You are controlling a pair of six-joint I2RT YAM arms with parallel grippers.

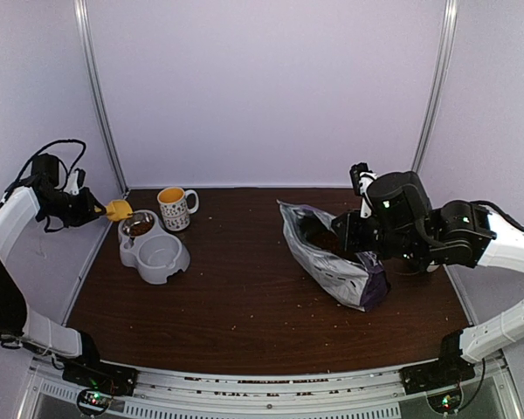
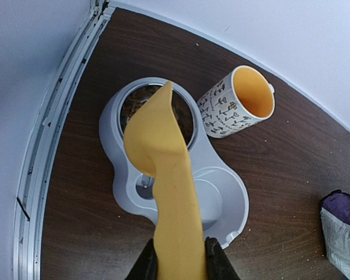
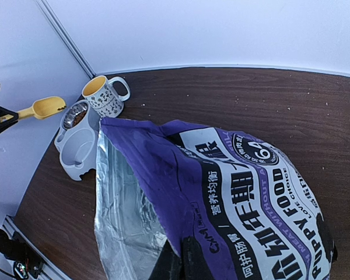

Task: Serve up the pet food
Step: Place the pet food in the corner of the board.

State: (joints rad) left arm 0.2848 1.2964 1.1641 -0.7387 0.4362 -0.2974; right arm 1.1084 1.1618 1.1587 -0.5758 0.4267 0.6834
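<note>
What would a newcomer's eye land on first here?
A yellow scoop, clamped in the left arm's jaws, hangs over the kibble in the grey double bowl at the far left of the table. Right of centre, the right arm's jaws pinch a purple puppy-food bag, lying slanted with its mouth open. A yellow-lined mug stands beside the bowl.

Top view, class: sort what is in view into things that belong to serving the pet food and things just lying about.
Belongs to the job:
pet food, some already in the bowl
puppy food bag
yellow scoop
grey double bowl

Just lying about:
mug
</note>
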